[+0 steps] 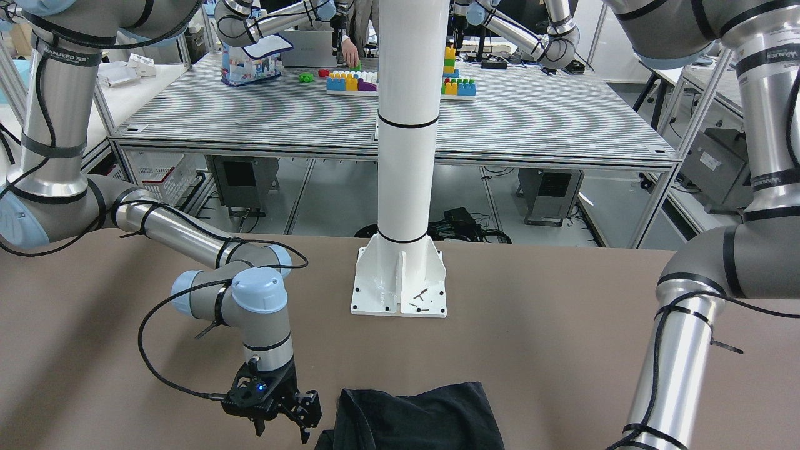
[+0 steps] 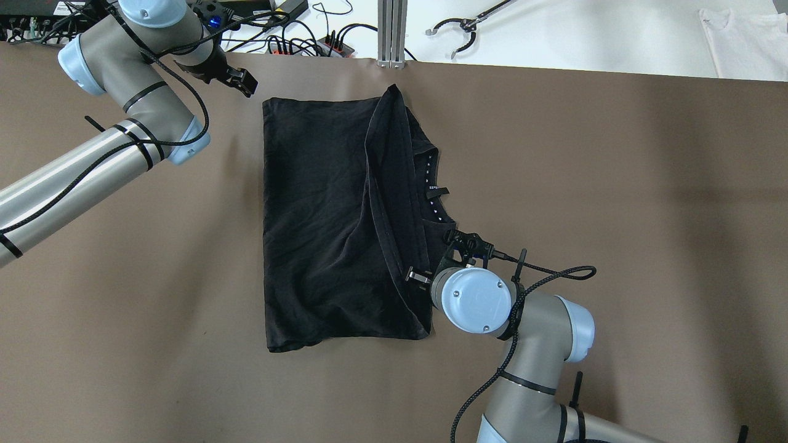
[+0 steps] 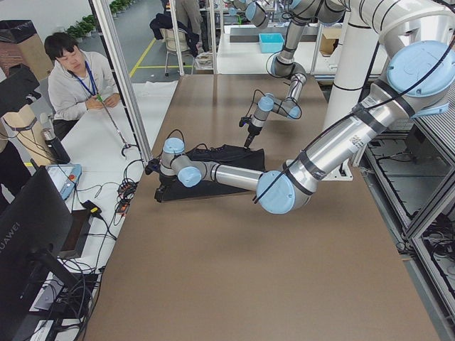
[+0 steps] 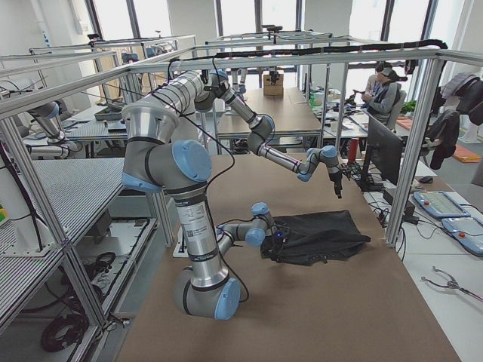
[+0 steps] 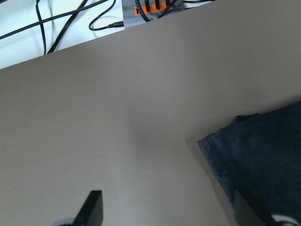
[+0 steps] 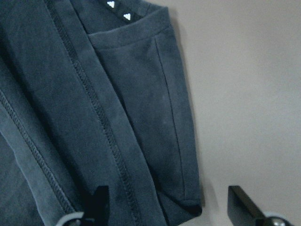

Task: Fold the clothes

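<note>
The black cloth [image 2: 320,209] lies flat in the middle of the brown table, with its right part folded over leftward and a neck label showing. It also shows in the front view [image 1: 412,419] and both wrist views [image 5: 263,160] [image 6: 70,94]. My left gripper [image 2: 245,82] is open and empty just beyond the cloth's far left corner [image 5: 169,209]. My right gripper [image 2: 440,264] is open low over the cloth's right edge, near its front end [image 6: 169,202] [image 1: 282,430]. The edge lies between its fingers and I cannot tell if they touch it.
The white pole's base plate [image 1: 400,284] stands on the robot's side of the table. Cables and a power strip [image 2: 295,43], a grabber tool [image 2: 455,27] and a white garment [image 2: 745,31] lie beyond the far edge. An operator [image 3: 78,78] sits there.
</note>
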Robot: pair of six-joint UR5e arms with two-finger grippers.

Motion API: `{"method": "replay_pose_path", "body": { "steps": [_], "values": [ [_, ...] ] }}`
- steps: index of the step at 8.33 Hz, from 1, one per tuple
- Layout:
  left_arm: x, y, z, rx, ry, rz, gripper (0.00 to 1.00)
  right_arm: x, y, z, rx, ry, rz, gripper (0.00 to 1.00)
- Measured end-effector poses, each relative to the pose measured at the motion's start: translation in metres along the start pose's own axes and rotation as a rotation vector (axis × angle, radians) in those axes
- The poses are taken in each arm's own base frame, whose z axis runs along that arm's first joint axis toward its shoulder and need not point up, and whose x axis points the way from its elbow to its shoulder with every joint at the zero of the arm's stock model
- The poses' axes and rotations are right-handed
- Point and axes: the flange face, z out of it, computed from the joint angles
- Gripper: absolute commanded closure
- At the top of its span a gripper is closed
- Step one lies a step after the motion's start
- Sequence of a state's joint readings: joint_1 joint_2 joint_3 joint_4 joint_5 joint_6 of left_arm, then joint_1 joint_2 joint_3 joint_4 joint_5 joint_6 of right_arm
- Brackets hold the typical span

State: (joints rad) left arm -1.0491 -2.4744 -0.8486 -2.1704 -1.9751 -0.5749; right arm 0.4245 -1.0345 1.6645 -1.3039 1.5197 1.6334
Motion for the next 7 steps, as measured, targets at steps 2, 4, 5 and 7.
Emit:
{"method": "replay_pose_path", "body": {
  "steps": [2, 4, 5, 7],
  "values": [
    [-0.0005, 0.001, 0.0006, -0.001, 0.0, 0.0, 0.0, -0.0024, 0.0084, 0.0045, 0.009, 0.004, 0.005, 0.66],
    [-0.0019, 0.0031, 0.0024, -0.004, -0.001, -0.001, 0.0, -0.003, 0.0104, 0.0049, 0.011, 0.004, 0.016, 1.0],
    [-0.003, 0.0041, 0.0033, -0.006, -0.003, -0.001, 0.0, -0.0049, 0.0106, 0.0031, 0.011, -0.001, 0.03, 1.0],
    [-0.0032, 0.0051, 0.0042, -0.007, -0.003, 0.0, 0.0, -0.0068, 0.0103, -0.001, 0.01, -0.01, 0.042, 1.0]
  ]
}}
